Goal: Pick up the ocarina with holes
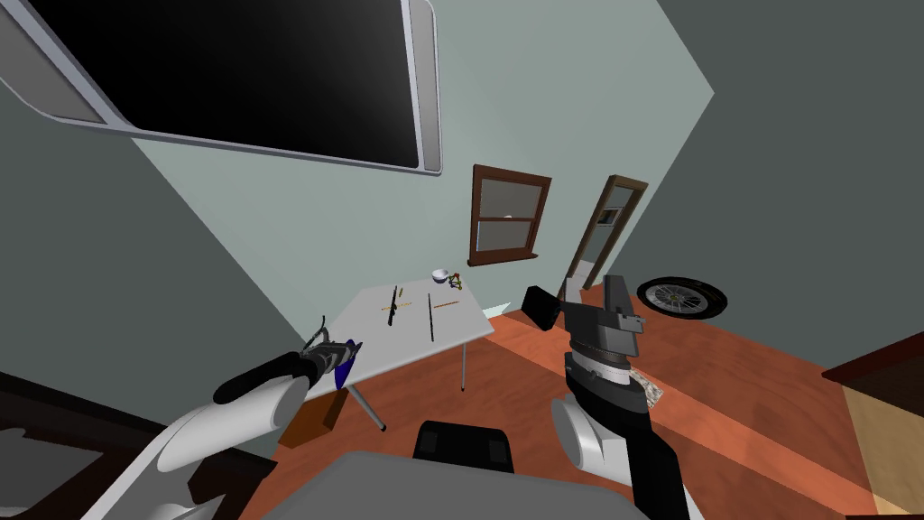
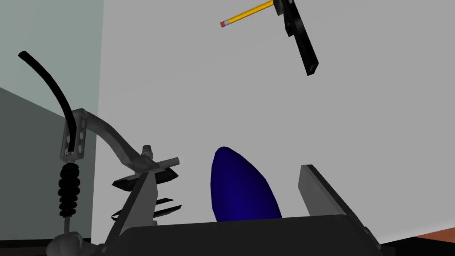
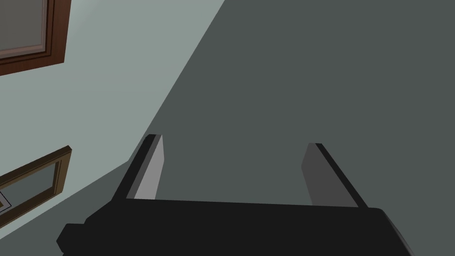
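**Q:** Where do we find the ocarina?

**A:** We see the ocarina [image 2: 240, 191], a smooth, dark blue, pointed body, at the near left corner of the white table [image 1: 397, 343]. It stands between the two fingers of the left gripper [image 2: 227, 171]. We cannot make out its holes.

**Q:** How do we read those fingers?

**A:** They are spread wide, about a third of the wrist view apart, and clamp nothing. A strip of table shows between the ocarina and one finger [image 2: 320, 191]. The other finger overlaps a grey lever assembly [image 2: 106, 133] with a black cable, which lies just beside the gripper. We cannot tell whether that finger touches the ocarina.

**Q:** What else do we note on the table?

**A:** Farther along it we note a yellow pencil [image 2: 246, 13] meeting a black bar [image 2: 303, 42], and at the far end a small bowl [image 1: 439, 274].

**Q:** And the other arm?

**A:** We see the right gripper [image 3: 233, 140] raised well apart from the table, its fingers likewise parted with nothing between them.
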### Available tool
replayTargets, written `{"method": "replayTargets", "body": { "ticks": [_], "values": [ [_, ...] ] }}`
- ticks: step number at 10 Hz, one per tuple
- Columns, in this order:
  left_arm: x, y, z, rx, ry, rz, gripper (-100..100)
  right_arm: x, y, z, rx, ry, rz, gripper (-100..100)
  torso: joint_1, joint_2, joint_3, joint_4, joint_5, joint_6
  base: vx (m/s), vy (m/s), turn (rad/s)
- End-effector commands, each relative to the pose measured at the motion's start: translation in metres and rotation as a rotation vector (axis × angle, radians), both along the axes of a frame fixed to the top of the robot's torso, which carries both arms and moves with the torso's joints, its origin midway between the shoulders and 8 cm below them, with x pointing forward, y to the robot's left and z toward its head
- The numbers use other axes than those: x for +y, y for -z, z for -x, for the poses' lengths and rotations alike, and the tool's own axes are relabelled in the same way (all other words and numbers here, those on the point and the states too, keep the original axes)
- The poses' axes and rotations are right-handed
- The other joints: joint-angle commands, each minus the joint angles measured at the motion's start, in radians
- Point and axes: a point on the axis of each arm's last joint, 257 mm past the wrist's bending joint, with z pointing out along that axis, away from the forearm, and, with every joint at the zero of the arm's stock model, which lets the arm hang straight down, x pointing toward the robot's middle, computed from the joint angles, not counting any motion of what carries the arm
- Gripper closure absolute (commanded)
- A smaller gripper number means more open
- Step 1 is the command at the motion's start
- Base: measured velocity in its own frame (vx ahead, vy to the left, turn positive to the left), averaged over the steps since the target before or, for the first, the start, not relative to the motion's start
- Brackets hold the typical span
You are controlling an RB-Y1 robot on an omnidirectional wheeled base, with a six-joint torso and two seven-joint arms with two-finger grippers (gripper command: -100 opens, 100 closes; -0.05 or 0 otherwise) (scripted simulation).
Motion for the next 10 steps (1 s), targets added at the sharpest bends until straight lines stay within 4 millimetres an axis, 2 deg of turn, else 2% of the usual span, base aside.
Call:
{"method": "replayTargets", "body": {
  "ticks": [1,3,4,5,6,10],
  "values": [
    [0.003,0.020,0.017,0.052,-0.040,0.052,-100,0.000,0.000,0.000,0.000,0.000,0.000,0,0.000,0.000,0.000,0.000,0.000,0.000,0.049,0.009,-0.031],
    [0.003,0.040,0.032,0.100,-0.071,0.094,-100,0.000,0.000,0.000,0.000,0.000,0.000,0,0.000,0.000,0.000,0.000,0.000,0.000,0.033,0.004,-0.023],
    [0.003,0.033,0.024,0.084,-0.061,0.080,-100,0.000,0.000,0.000,0.000,0.000,0.000,0,0.000,0.000,0.000,0.000,0.000,0.000,0.012,0.000,-0.002],
    [0.003,0.035,0.025,0.089,-0.063,0.084,0,0.000,0.000,0.000,0.000,0.000,0.000,0,-0.001,0.001,0.001,0.000,0.000,0.000,0.000,0.000,0.000],
    [0.007,0.038,0.028,0.088,-0.056,0.081,-100,0.000,0.000,0.000,0.000,0.000,0.000,0,-0.001,0.002,0.001,0.000,0.000,0.000,0.040,-0.011,0.038],
    [0.018,0.045,0.038,0.088,-0.042,0.080,-100,0.000,0.000,0.000,0.000,0.000,0.000,0,-0.002,-0.002,-0.001,0.000,-0.001,0.000,0.068,-0.022,0.035]
  ]
}}
